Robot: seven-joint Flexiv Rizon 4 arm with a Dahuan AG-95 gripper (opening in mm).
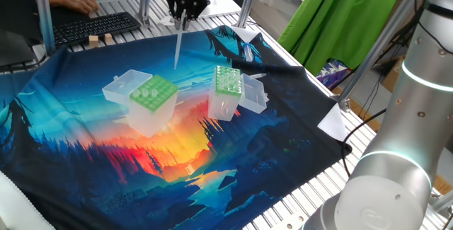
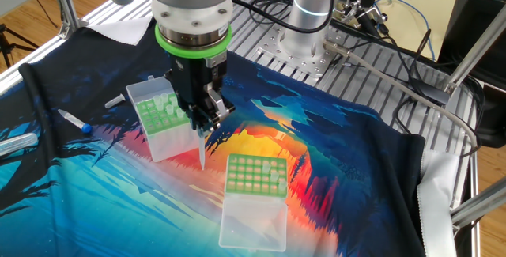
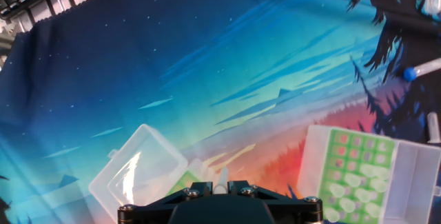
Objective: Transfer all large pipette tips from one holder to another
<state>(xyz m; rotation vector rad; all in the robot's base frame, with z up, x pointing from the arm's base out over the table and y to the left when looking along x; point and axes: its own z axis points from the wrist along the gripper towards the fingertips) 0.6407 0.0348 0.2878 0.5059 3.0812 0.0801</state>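
My gripper (image 1: 182,19) (image 2: 204,126) (image 3: 220,186) is shut on a large pipette tip (image 1: 177,46) (image 2: 202,150) (image 3: 220,178), which hangs point down, well above the cloth. The wide-holed light-green holder (image 1: 152,94) (image 2: 253,174) (image 3: 177,182) stands just below and beside it with its lid (image 1: 122,86) (image 2: 253,224) folded open. The narrower darker-green holder (image 1: 228,81) (image 2: 162,116) (image 3: 355,172) stands apart, lid open, with several tips in it. In the other fixed view the tip's point hovers between the two boxes.
A printed landscape cloth (image 1: 85,152) covers the table. Marker pens (image 2: 75,120) (image 3: 419,70) lie beside the narrower box. A keyboard (image 1: 92,25), small wooden blocks (image 1: 99,40) and a person's hand (image 1: 74,0) are at the far edge. Metal frame posts (image 1: 248,0) stand around.
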